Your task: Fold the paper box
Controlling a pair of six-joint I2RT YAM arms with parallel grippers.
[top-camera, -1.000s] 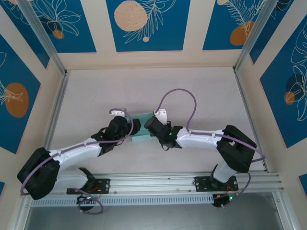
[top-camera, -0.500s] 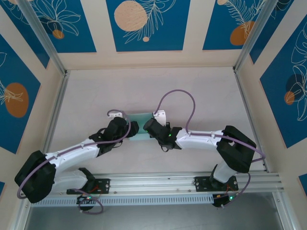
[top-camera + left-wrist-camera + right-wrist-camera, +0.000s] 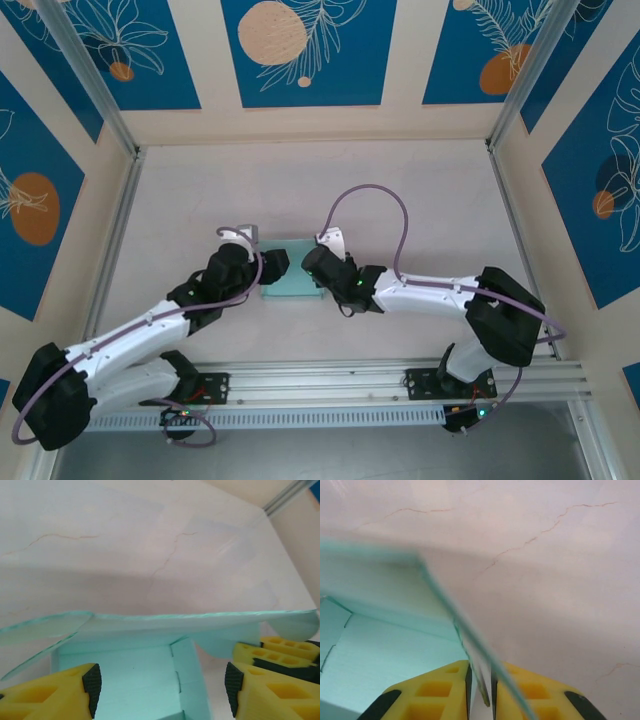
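Here, mint, half-raised paper box [image 3: 290, 283]: right tool [image 3: 480, 680] slightly open and opening around its wall [image 3: 445, 602], left tool [image 3: 161, 682] wide, empty.

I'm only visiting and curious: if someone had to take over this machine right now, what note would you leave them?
Paper box: pale card, half formed, in the middle of the table between both arms.
Left gripper: open, fingers astride the box floor, gripping nothing.
Right gripper: jaws nearly closed around one raised wall; I cannot tell whether it pinches.
Done: walls are partly raised.
Left: tuck in the flaps and close the box.
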